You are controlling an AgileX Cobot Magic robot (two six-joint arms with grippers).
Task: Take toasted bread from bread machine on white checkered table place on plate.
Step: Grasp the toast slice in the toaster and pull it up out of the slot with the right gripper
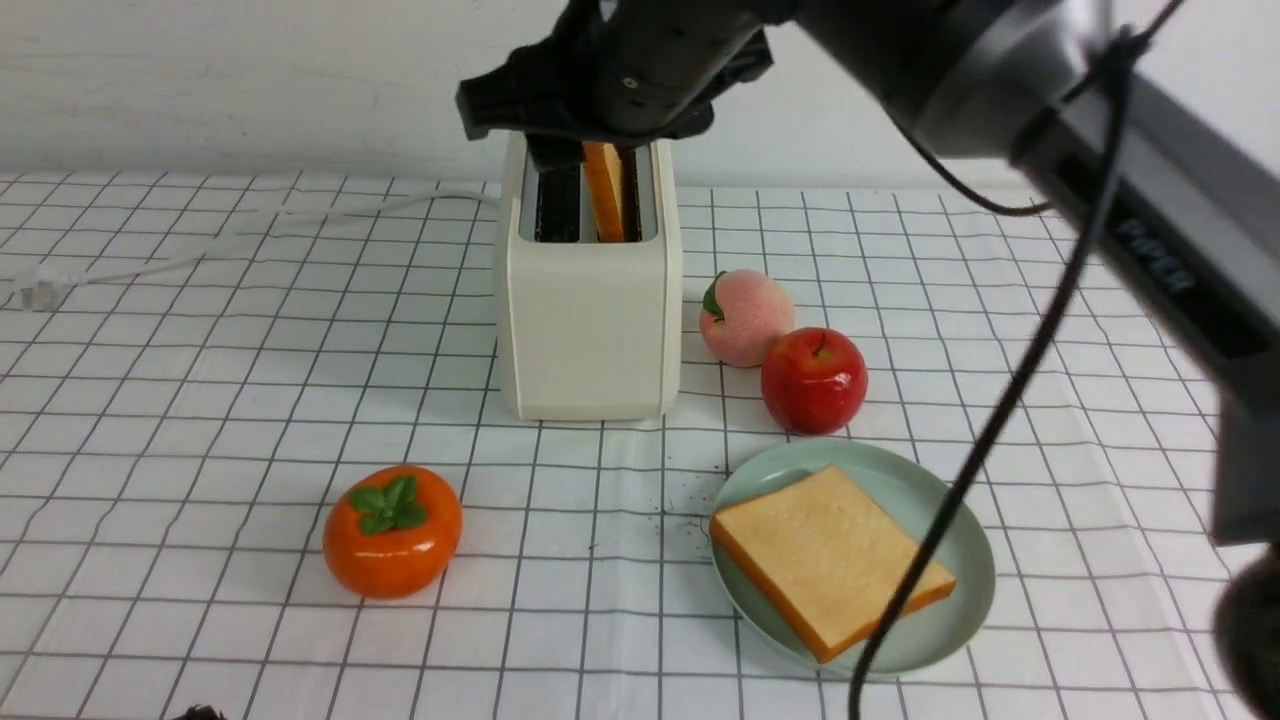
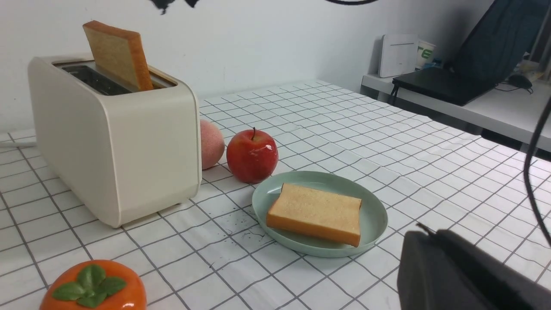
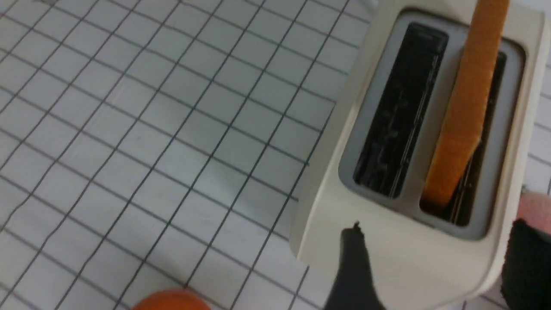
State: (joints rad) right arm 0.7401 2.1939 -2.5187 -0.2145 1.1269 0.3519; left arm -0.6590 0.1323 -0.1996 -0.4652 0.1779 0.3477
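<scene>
One slice of toasted bread point(image 1: 830, 560) lies on the plate point(image 1: 965, 520); the second slice point(image 1: 603, 185) stands in the bread machine point(image 1: 590, 320), not yet lifted. The right gripper point(image 3: 437, 228) hovers over it, jaws spread, empty; the left gripper point(image 2: 456, 271) shows too little to tell.

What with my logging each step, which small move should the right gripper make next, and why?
Probably lower the right gripper so its open jaws straddle the golden-brown toast slice standing in a slot of the cream-white boxy toaster; the gripper hovers above it. The other square slice already lies on the round mint-green plate.
</scene>
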